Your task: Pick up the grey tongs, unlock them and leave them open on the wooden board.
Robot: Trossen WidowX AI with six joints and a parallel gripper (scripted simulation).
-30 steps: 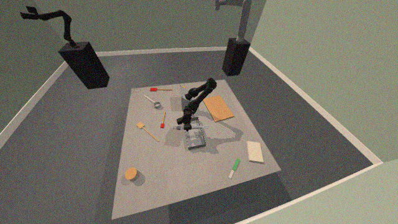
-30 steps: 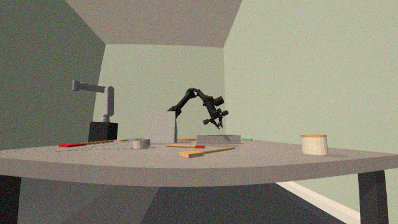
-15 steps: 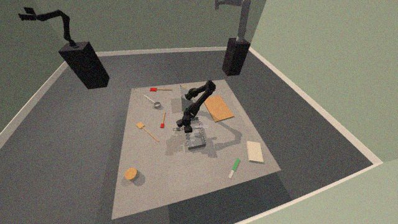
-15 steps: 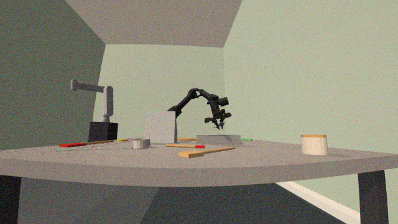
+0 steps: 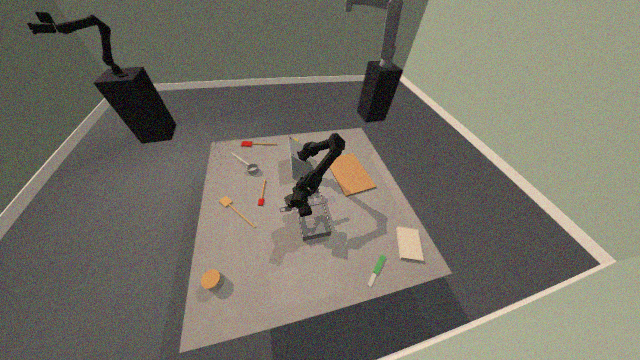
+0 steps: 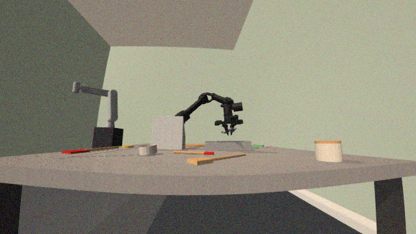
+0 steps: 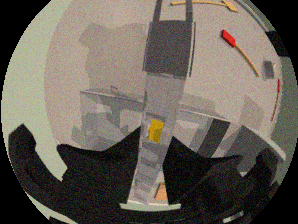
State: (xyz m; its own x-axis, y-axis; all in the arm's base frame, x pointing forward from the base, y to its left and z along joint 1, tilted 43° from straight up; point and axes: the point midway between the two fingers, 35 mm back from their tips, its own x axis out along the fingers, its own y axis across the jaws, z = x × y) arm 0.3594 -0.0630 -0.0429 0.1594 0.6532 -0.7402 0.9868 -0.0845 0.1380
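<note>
My gripper (image 6: 229, 133) (image 7: 151, 130) points down above the roasting tin (image 5: 316, 235) (image 6: 227, 145) and is shut on the grey tongs (image 7: 172, 47) (image 5: 283, 209). The tongs are raised clear of the tin. They run lengthwise between the fingers in the wrist view, with a dark grey section and two narrow bars beyond it. A yellow patch (image 7: 156, 131) shows between the fingertips. The tongs look roughly level; whether the lock is released cannot be told. The wooden board (image 5: 352, 174) lies on the table to the right of the arm in the top view, away from the tongs.
A pale upright panel (image 6: 167, 131) stands beside the arm. A small pan (image 5: 252, 169), red-headed spatulas and a wooden spatula (image 5: 226, 201) lie on the left. A round pot (image 5: 211, 279) (image 6: 328, 151) stands near a corner. A green-handled knife (image 5: 380, 264) and cream block (image 5: 410, 244) lie right.
</note>
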